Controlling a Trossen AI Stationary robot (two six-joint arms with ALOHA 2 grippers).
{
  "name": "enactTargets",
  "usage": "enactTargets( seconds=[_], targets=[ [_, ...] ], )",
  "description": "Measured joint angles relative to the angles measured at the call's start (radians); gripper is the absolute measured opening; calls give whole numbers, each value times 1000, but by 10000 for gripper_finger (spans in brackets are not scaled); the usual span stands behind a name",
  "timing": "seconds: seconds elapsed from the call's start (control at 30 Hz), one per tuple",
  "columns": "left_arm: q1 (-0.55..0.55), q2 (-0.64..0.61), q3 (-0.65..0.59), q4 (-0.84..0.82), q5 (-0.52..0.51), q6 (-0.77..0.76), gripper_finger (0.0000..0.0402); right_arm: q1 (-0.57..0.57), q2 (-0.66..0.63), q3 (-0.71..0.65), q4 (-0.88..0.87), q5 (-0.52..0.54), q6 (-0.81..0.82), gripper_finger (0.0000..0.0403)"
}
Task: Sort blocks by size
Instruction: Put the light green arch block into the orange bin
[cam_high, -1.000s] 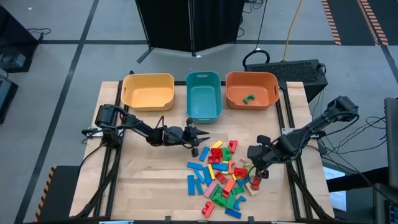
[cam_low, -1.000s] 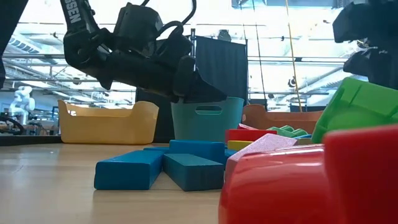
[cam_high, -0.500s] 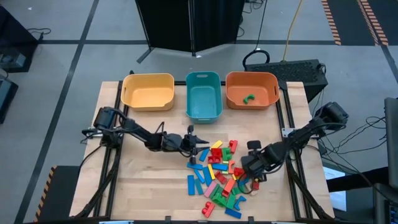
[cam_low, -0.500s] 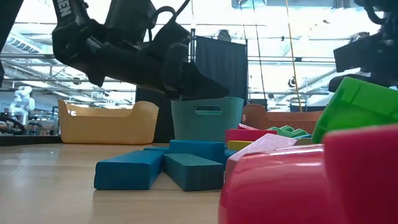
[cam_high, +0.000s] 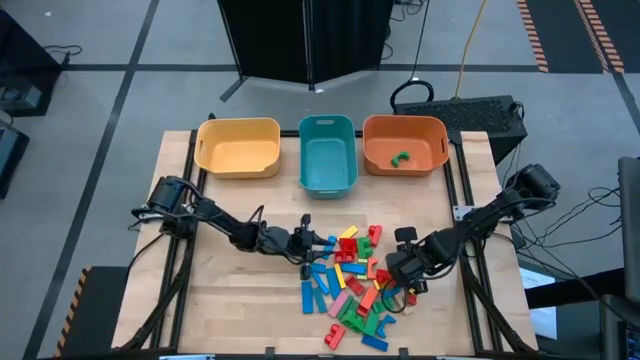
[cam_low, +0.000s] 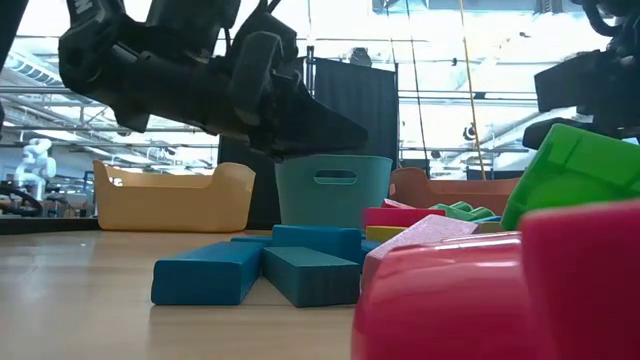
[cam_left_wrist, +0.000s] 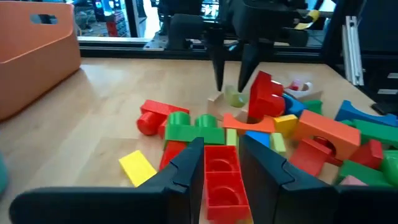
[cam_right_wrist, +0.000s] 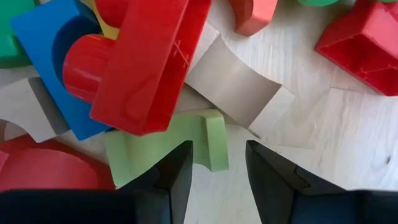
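Observation:
The blocks (cam_high: 352, 282) lie in a mixed heap of many colours on the table's near right. My left gripper (cam_high: 322, 243) hangs open above the table at the heap's left edge, pointing almost level toward the right. A red brick (cam_left_wrist: 221, 177) shows past the gap between its fingers. My right gripper (cam_high: 402, 272) points down into the heap's right side, open. Its fingers stand on either side of a pale green piece (cam_right_wrist: 210, 144) that lies on the table beside a red block (cam_right_wrist: 146, 68). One green block (cam_high: 401, 157) lies in the orange bin.
Three bins stand in a row at the far edge: yellow (cam_high: 238, 147), teal (cam_high: 328, 152), orange (cam_high: 404, 143). Bare tabletop (cam_high: 230, 290) spreads to the left of the heap. In the low view, blue bars (cam_low: 250, 268) lie in front and a big red block (cam_low: 500, 300) fills the near right.
My left gripper has swung toward the table's near edge, up to the heap's left side, staying open. My right gripper has come down onto the heap's right side and rolled at the wrist, then kept still. The blocks have not moved.

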Motion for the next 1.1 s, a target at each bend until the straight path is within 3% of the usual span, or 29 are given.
enactTargets(
  seconds=[0.17,0.53,1.1],
  targets=[
    [-2,0,0,0,-45,0,93,-2,0,0,0,0,-41,124],
    [-7,0,0,1,-47,0,93,-29,0,0,8,0,-54,53],
    [-7,0,0,0,-48,0,93,-30,-14,-53,38,1,-25,30]
  ],
)
